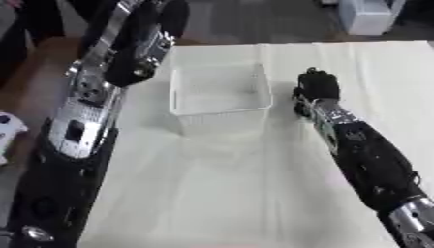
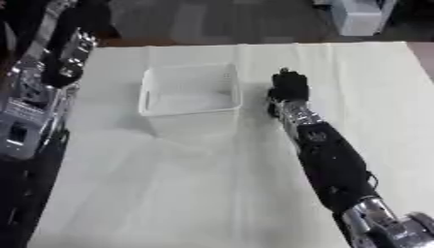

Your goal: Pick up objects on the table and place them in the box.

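A white mesh box [image 1: 219, 92] stands on the cream cloth, a little left of the table's middle, and I see nothing inside it. My right hand [image 1: 318, 85] is just right of the box's right wall, low over the cloth, its black back turned toward me. No loose object shows on the cloth, and whatever lies under the right hand is hidden. My left arm [image 1: 85, 111] rises along the table's left edge. The left hand [image 1: 166, 17] is a dark shape at the top, to the left of the box.
The cream cloth [image 1: 229, 193] covers the table from the box to the near edge. The far edge lies just behind the box. A white appliance [image 1: 369, 14] stands on the floor at the back right. Beside the left arm is a small white thing [image 1: 7, 128].
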